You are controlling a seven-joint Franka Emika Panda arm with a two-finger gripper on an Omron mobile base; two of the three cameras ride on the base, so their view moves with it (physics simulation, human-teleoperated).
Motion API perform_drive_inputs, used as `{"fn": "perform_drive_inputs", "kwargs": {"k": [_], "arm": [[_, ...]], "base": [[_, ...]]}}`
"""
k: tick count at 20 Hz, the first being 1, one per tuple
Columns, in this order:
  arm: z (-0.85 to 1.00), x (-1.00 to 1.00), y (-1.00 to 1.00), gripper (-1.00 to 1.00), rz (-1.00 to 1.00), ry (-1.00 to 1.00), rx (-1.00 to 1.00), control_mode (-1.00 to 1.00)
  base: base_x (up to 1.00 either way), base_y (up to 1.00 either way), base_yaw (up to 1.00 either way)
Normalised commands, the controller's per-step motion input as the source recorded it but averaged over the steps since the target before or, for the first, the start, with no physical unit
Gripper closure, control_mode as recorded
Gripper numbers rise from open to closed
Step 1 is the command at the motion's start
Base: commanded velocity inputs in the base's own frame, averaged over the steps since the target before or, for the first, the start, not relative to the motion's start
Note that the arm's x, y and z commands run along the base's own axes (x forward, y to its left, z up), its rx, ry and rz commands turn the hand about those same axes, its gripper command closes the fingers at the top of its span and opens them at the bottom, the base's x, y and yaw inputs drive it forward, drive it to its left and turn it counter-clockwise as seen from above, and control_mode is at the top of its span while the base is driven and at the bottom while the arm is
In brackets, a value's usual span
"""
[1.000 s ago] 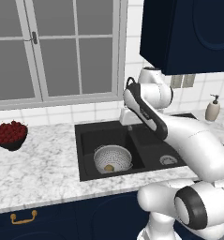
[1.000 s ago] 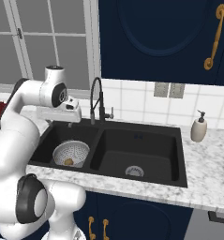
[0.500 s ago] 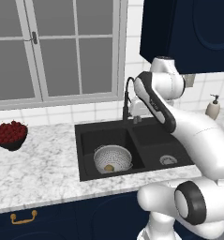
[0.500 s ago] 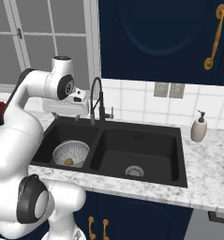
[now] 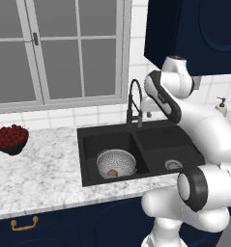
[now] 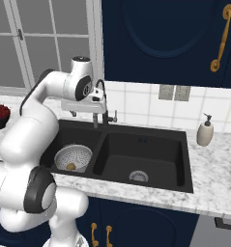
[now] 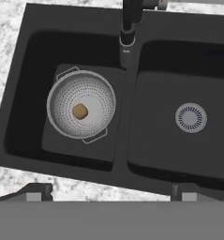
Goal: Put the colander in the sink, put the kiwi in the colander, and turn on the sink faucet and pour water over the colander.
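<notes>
One kiwi [image 7: 80,111] lies in the colander [image 7: 81,104] in the sink's [image 7: 132,154] left basin; the tool [image 7: 108,191] hangs above, spread wide, empty.

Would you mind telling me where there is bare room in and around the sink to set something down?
The basin with the silver drain is bare. So is the marble between the berry bowl and the sink. The colander with the kiwi crowds the other basin.
</notes>
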Motion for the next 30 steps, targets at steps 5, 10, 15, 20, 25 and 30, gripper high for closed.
{"fn": "perform_drive_inputs", "kwargs": {"k": [5, 10, 15, 20, 25, 30], "arm": [[-0.19, 0.53, -0.02, -1.00, 0.03, -0.13, 0.00, -1.00], [-0.27, 0.48, 0.00, -1.00, 0.05, -0.19, 0.00, -1.00], [-0.25, 0.66, 0.04, -1.00, 0.00, -0.10, 0.00, -1.00], [-0.05, 0.75, 0.00, -1.00, -0.04, 0.00, 0.00, -1.00], [-0.02, 0.65, 0.00, -1.00, -0.11, 0.00, 0.00, -1.00], [-0.14, 0.15, 0.01, -1.00, -0.02, 0.00, 0.00, -1.00]], "base": [[0.00, 0.00, 0.00], [0.00, 0.00, 0.00], [0.00, 0.00, 0.00], [0.00, 0.00, 0.00], [0.00, 0.00, 0.00], [0.00, 0.00, 0.00]]}}
